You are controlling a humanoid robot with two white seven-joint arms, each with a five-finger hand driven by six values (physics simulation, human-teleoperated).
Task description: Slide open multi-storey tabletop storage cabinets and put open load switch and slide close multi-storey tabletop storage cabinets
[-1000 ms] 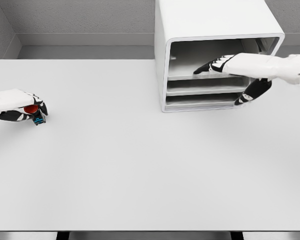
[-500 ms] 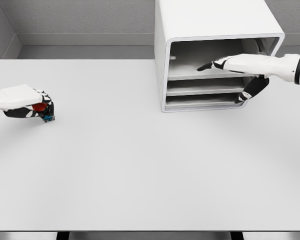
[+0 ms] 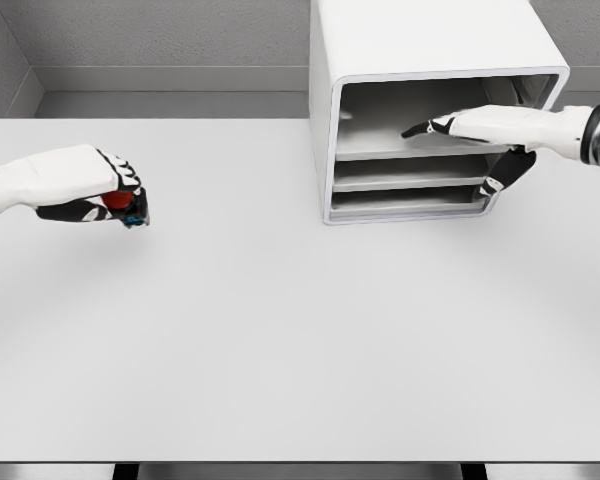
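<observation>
A white storage cabinet [image 3: 420, 45] with three stacked trays stands at the back right of the table [image 3: 280, 330]. Its top compartment gapes open and dark. My right hand [image 3: 465, 150] reaches into the cabinet front, fingers [image 3: 425, 128] stretched over the top tray, thumb hanging lower by the right edge; it holds nothing. At the left, my left hand [image 3: 115, 195] is shut on the load switch [image 3: 125, 203], a small red and blue part held just above the table.
A grey wall runs along the back and left edge of the table. The table's front edge lies near the bottom of the view.
My left hand has carried the load switch to the right and slightly up. My right hand has drawn back a little to the right at the cabinet front.
</observation>
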